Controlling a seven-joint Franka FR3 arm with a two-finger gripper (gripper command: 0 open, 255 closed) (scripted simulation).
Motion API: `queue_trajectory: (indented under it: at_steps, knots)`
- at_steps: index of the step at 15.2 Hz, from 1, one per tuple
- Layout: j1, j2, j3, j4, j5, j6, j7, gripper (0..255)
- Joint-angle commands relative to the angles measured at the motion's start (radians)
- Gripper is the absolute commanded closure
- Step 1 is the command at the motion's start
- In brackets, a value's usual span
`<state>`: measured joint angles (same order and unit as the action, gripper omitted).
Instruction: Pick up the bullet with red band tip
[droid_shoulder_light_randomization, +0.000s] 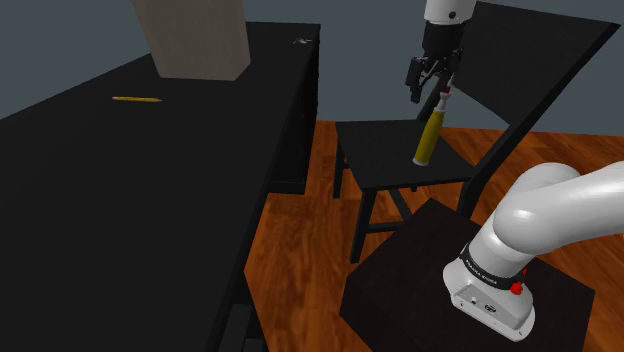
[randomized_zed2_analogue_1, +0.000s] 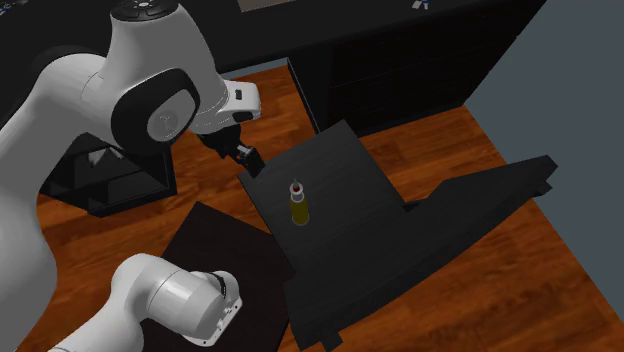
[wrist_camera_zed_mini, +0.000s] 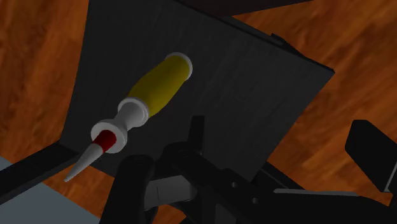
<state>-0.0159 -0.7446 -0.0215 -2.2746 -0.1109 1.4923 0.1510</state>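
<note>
As I judge it, the pick-up is not yet done. Nearest in the shoulder view, at the lower right, the black stand (droid_shoulder_light_randomization: 400, 275) carries the white arm (droid_shoulder_light_randomization: 545, 215), which bends out of the frame and shows again at the top edge. Beyond the stand, right of centre, a black chair (droid_shoulder_light_randomization: 385, 150) sits on the wooden floor (droid_shoulder_light_randomization: 300, 250).

The bullet (droid_shoulder_light_randomization: 429, 135) stands on the chair's seat with its yellow body down. Its white neck, red band and pale pointed tip are upward, leaning a little toward the frame's upper right. The gripper (droid_shoulder_light_randomization: 431, 85) hangs just above it near the top edge, and the tip looks close to it there. In the second exterior view, though, the bullet stands at the frame's centre, apart from the gripper, which is up and to its left. In the wrist view the bullet lies off to one side of the gripper, not within it. So nothing is grasped, and I cannot tell whether the tool is wide or narrow. What is left, in my judgement, is to line up on the bullet, close on it and lift.

As for containers, a long black desk (droid_shoulder_light_randomization: 120, 200) farther off at the upper left bears a pale boxy block (droid_shoulder_light_randomization: 195, 35). Its sides are closed and its top is cut off by the frame, so any contents are hidden. A yellow pencil (droid_shoulder_light_randomization: 137, 99) lies on the desk just below it in the frame.
</note>
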Motion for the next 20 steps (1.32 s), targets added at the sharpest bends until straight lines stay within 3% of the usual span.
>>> queue_trajectory:
  at_steps: [1,11,20]
  knots:
    - [0.0,0.0,0.0,0.0,0.0,0.0,0.0,0]
    - [0.027,-0.108,-0.313,-0.068,-0.181,0.17,-0.501,0]
    - [0.019,-0.134,-0.347,-0.181,-0.209,0.266,-0.51,0]
